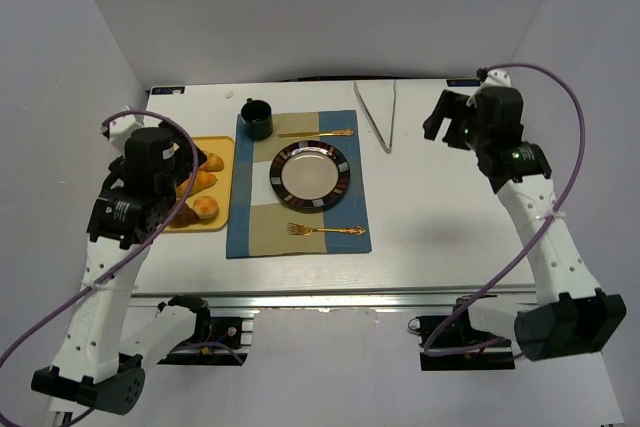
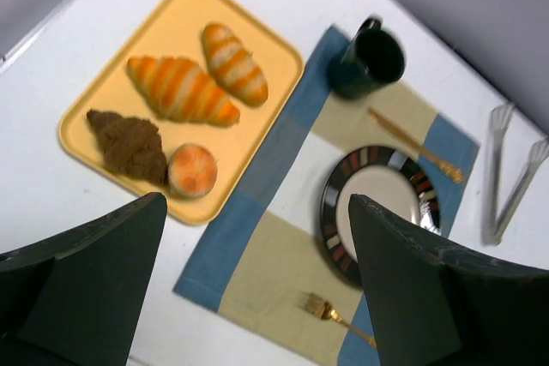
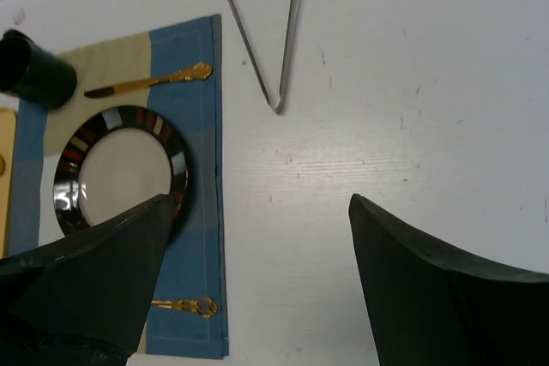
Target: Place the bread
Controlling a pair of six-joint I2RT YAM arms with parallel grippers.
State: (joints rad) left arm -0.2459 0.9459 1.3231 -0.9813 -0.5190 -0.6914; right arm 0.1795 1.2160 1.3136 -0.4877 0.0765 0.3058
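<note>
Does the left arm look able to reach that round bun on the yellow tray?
Probably yes. The left gripper hangs open by the tray, and nothing covers the bun, though the brown chunk sits close beside it.

Bread [image 2: 192, 170] on tray [image 2: 176, 27], left of plate [image 2: 377, 205]

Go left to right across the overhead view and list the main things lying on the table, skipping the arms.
Yellow tray → dark mug → striped-rim plate → metal tongs.
</note>
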